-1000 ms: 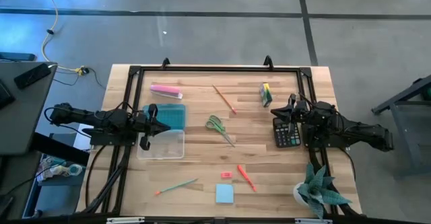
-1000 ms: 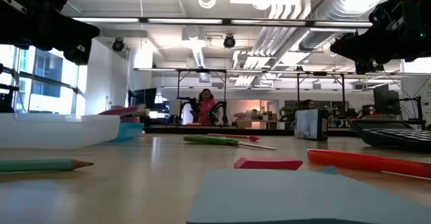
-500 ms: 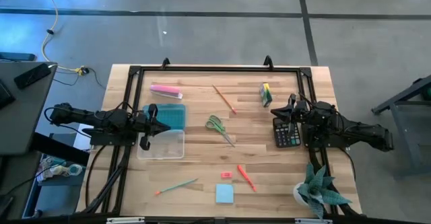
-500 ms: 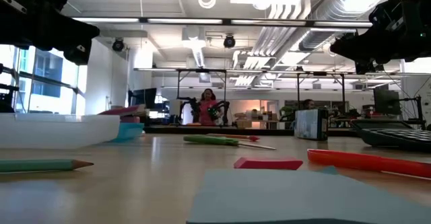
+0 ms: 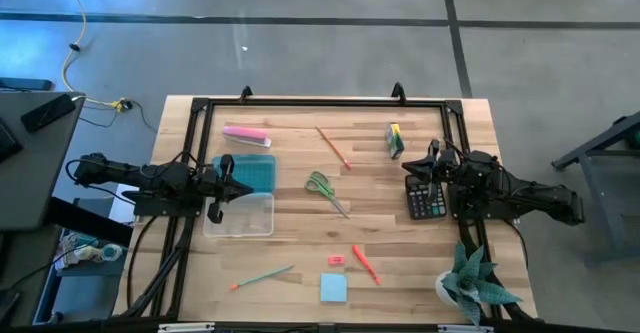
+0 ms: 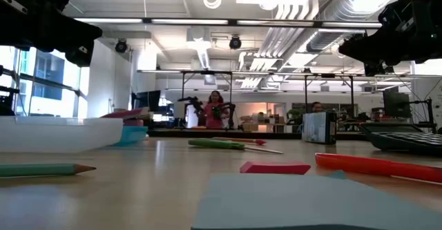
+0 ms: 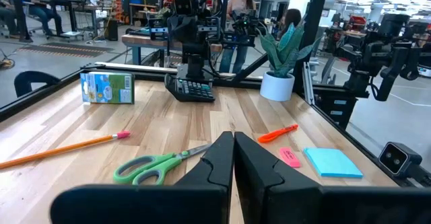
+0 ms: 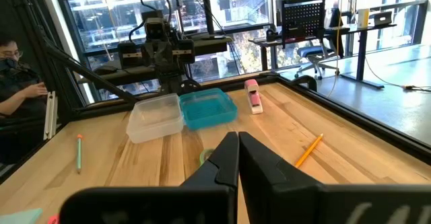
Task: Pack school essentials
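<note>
Scissors (image 5: 328,192) lie mid-bench. Both hands, left hand (image 5: 244,189) and right hand (image 5: 411,180), are pressed together, so spread fingers first, then pinch the handles.

Grey concrete floor (image 5: 300,53) around my table, crossed by dark seam lines. A yellow cable (image 5: 70,58) trails off near a dark desk corner (image 5: 30,163). Across the room: white ceiling ducts (image 6: 297,16), strip lights, other workbenches. A person in pink (image 6: 215,110) stands far back. Big windows (image 8: 202,15) behind; blue office chair (image 8: 316,52) by a desk.
</note>
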Controlling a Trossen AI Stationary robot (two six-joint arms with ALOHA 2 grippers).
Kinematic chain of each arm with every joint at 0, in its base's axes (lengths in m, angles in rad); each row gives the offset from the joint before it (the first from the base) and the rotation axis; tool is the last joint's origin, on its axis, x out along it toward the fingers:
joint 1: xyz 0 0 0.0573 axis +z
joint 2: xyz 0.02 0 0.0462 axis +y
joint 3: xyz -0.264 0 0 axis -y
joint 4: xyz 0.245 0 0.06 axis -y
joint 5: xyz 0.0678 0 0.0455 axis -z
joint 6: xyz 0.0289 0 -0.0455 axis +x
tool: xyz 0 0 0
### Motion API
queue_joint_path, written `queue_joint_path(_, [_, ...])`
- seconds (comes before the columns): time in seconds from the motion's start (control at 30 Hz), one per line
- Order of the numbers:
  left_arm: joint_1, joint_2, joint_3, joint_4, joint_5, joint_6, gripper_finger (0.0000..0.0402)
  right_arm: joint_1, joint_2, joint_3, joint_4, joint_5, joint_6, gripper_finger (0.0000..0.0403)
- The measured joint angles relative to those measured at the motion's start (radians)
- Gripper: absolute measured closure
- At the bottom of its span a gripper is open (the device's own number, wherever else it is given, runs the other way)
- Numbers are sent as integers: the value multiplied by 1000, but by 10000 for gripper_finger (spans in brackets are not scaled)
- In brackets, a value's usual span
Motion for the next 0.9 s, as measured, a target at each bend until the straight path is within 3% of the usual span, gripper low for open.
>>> queue_joint_path(0.53, [0,0,0,-1,26,-27,386,0,0,0,0,0,0,403])
queue_joint_path(0.73, [0,0,0,-2,17,-54,324,0,0,0,0,0,0,403])
queue_joint_path(0.9, [0,0,0,11,-65,-55,259,0,0,0,0,0,0,403])
